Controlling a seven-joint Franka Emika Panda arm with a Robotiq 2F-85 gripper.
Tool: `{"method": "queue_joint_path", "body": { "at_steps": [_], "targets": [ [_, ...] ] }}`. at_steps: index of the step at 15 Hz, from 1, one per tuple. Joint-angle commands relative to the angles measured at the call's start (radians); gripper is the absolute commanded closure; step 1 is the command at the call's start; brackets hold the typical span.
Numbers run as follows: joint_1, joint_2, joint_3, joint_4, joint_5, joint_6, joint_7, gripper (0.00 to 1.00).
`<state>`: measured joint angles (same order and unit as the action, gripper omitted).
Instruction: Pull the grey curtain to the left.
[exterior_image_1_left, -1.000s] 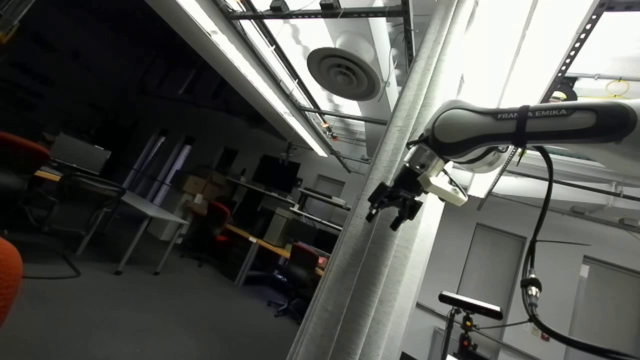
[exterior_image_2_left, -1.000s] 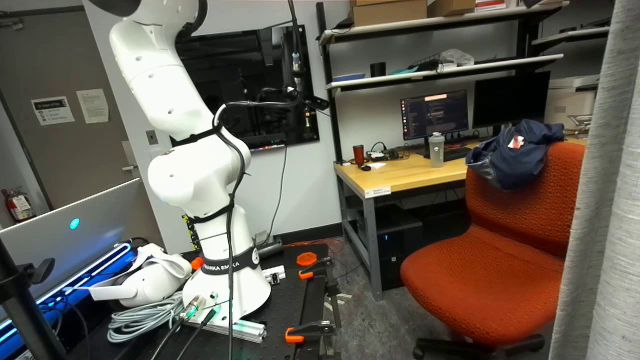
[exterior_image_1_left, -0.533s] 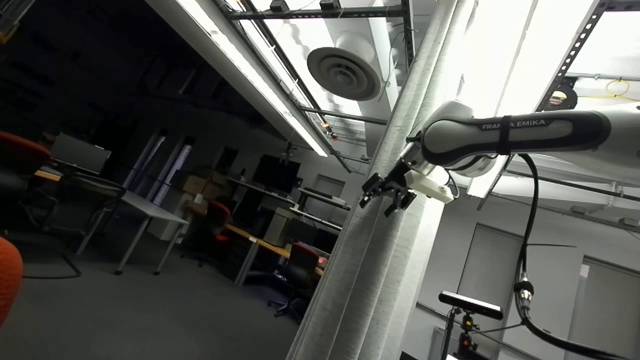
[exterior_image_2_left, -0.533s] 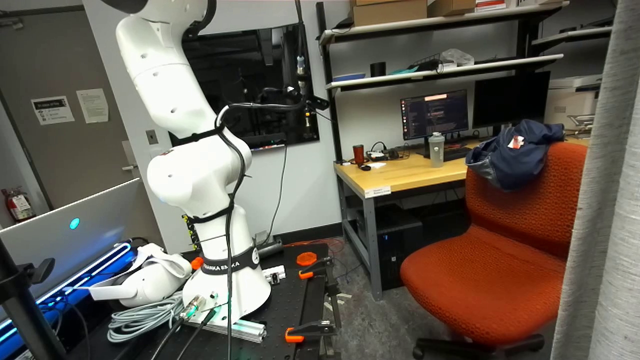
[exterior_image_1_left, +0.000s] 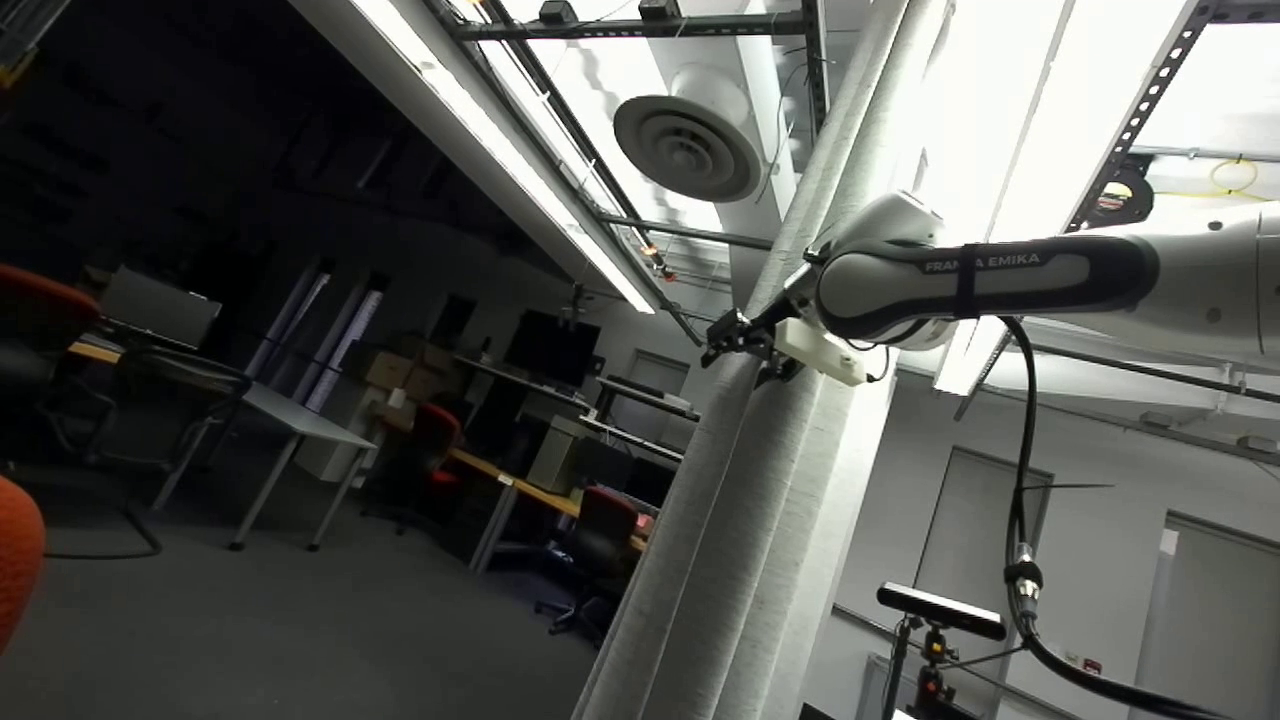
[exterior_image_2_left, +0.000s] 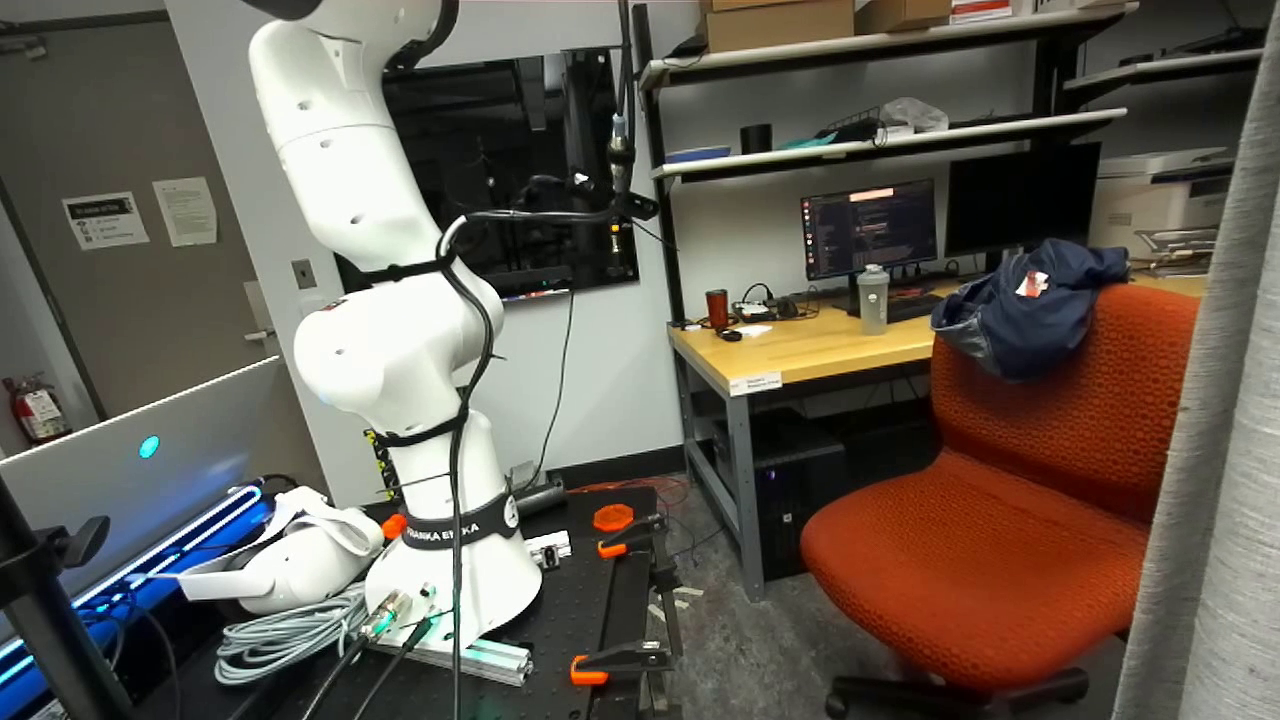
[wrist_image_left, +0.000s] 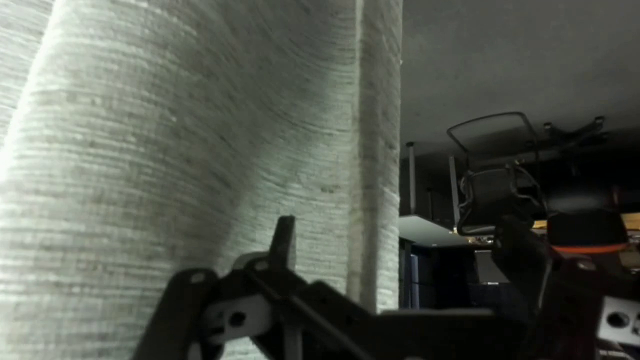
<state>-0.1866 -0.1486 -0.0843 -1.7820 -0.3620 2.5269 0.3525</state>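
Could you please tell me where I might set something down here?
Bare patches: the wooden desk between white slip and shaker bottle, and the orange chair seat below the navy garment. The grey curtain crowds the gripper.

In every view the grey curtain (exterior_image_1_left: 730, 540) is cut off by the frame. In an exterior view the pale box (exterior_image_1_left: 822, 350) hides part of the gripper (exterior_image_1_left: 738, 368), blurred in the wrist view; whether it touches the curtain we cannot tell. In an exterior view the top edge crops the arm (exterior_image_2_left: 340, 170), the curtain covers part of the orange chair (exterior_image_2_left: 950, 560), and we cannot read the lit monitor (exterior_image_2_left: 868, 230).
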Motion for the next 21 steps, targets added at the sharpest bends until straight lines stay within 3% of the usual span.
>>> {"method": "queue_joint_path", "body": {
  "at_steps": [1, 2, 10, 12, 19, 21],
  "targets": [
    [-0.015, 0.093, 0.01, 0.111, -0.078, 0.059, 0.091, 0.25],
    [-0.012, 0.108, 0.007, 0.127, -0.093, 0.068, 0.106, 0.26],
    [0.014, 0.138, 0.029, 0.166, -0.247, 0.07, 0.272, 0.89],
    [0.028, 0.117, 0.053, 0.149, -0.305, 0.05, 0.343, 1.0],
    [0.133, 0.022, 0.22, 0.052, -0.491, 0.039, 0.576, 0.99],
    [0.178, 0.014, 0.28, 0.043, -0.478, 0.041, 0.576, 0.99]
  ]
}}
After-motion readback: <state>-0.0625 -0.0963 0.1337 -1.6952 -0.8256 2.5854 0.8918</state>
